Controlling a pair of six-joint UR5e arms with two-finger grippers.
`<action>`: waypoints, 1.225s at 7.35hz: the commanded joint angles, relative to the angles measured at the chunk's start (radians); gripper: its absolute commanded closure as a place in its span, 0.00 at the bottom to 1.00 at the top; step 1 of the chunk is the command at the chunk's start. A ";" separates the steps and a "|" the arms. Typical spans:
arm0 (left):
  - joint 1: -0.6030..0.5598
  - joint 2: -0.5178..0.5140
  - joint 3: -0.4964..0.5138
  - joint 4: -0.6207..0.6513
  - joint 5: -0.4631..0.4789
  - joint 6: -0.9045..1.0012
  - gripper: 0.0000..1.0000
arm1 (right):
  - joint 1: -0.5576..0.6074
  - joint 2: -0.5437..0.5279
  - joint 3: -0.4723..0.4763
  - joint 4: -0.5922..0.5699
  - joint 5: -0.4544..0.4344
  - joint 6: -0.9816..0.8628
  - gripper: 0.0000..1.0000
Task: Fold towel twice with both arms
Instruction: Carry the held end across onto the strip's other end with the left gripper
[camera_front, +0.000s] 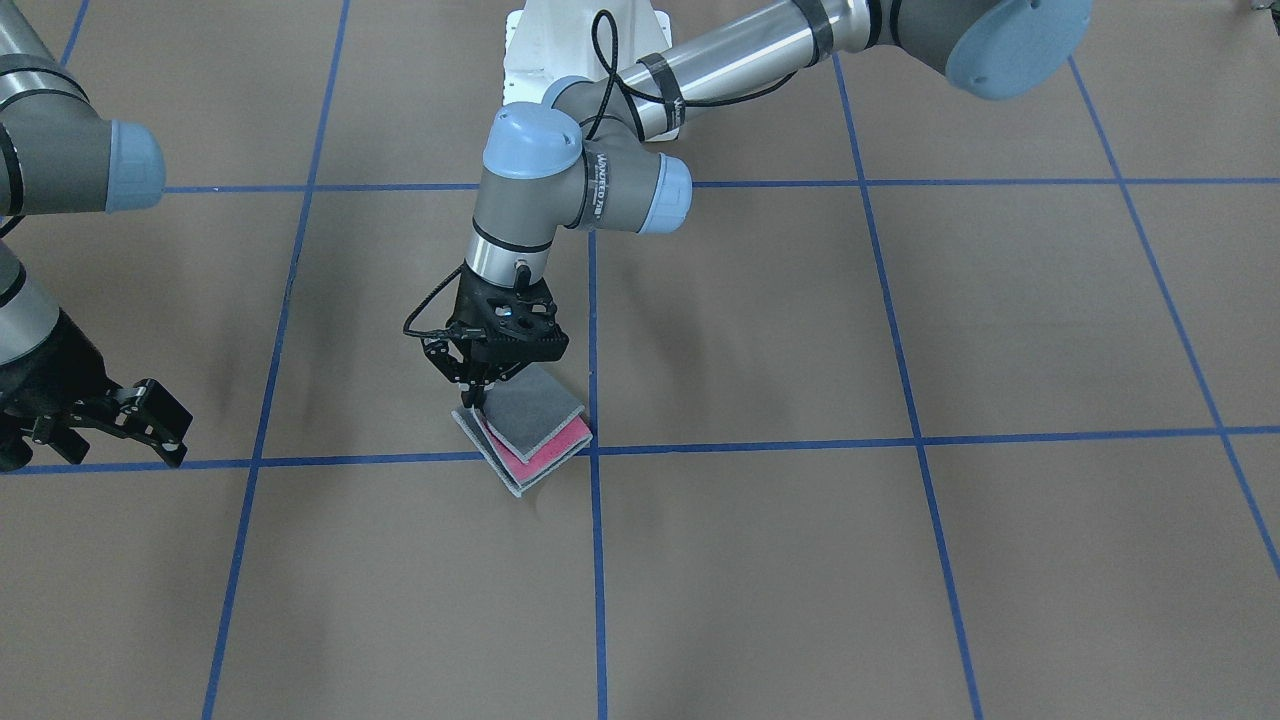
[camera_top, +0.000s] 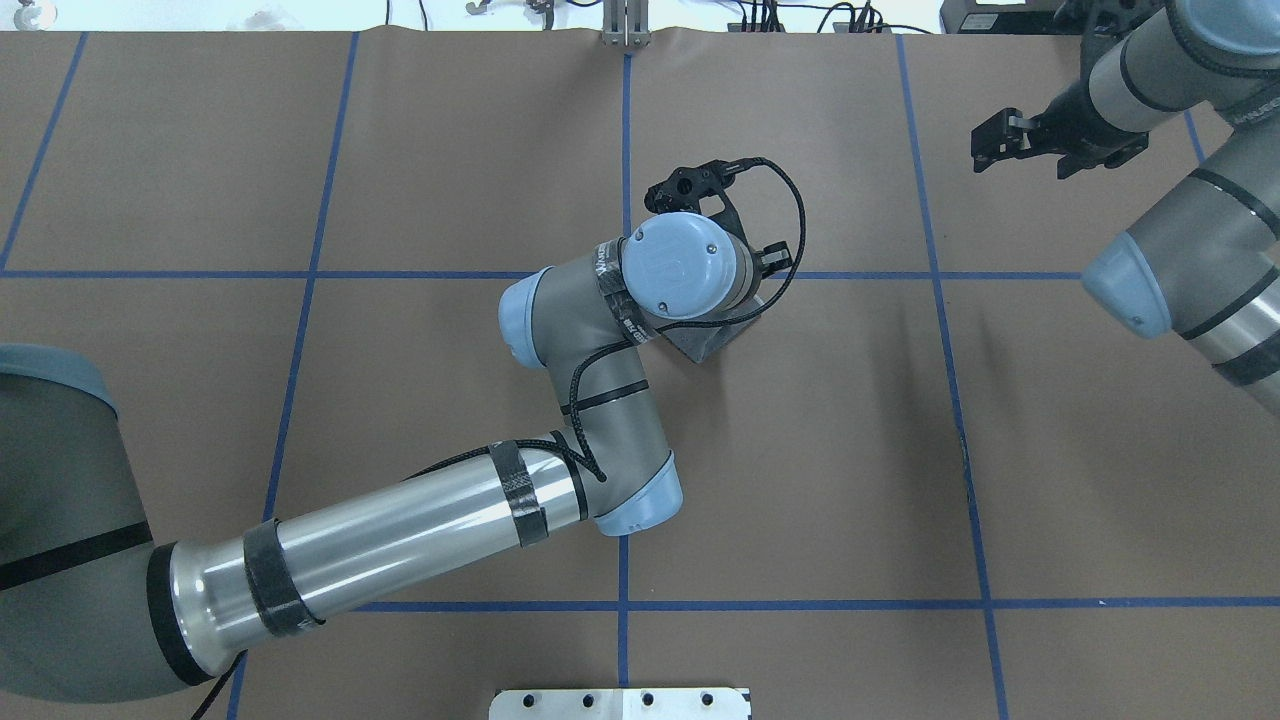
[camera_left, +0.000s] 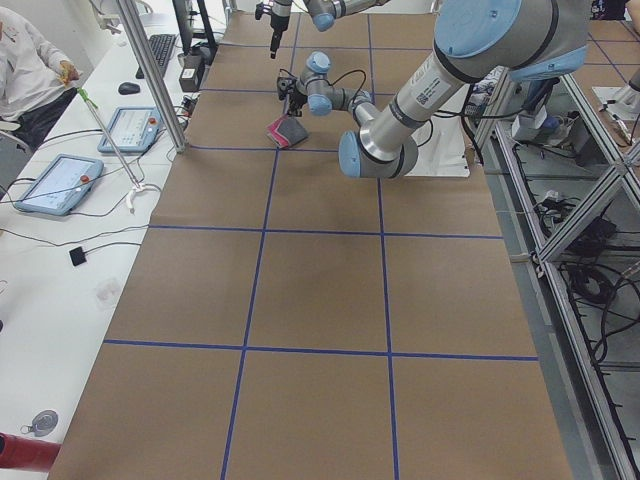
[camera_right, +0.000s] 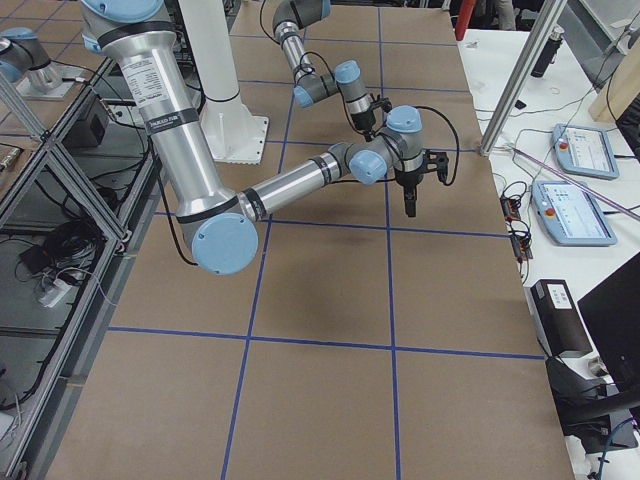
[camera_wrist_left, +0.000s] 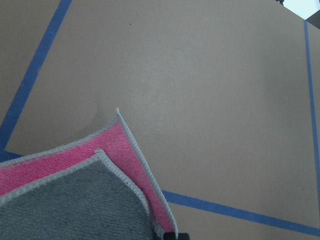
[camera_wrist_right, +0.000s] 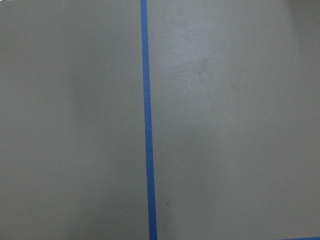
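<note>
**Left gripper (camera_front: 472, 402) pinches folded towel (camera_front: 545, 412) mid-table**

At the middle of the tabletop (camera_front: 900, 560), my left gripper's fingers are closed on one corner of the towel, grey layer over pink. Farther off, toward the far right corner, my right gripper (camera_front: 180, 438) hovers with fingers parted, empty.

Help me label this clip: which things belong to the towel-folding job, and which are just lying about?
Job: towel; left pincer, gripping its corner; right pincer, open.

Lying about: tablet and mouse on the side bench.
</note>
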 joint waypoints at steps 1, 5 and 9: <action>0.002 -0.001 0.007 0.000 0.000 0.000 0.70 | 0.000 0.000 0.000 0.000 0.000 0.000 0.00; 0.000 -0.016 0.011 -0.005 0.011 -0.003 0.01 | 0.000 0.002 0.000 0.000 0.000 0.000 0.00; -0.056 -0.012 -0.110 0.194 -0.086 0.103 0.00 | 0.006 0.002 -0.003 -0.003 0.015 -0.040 0.00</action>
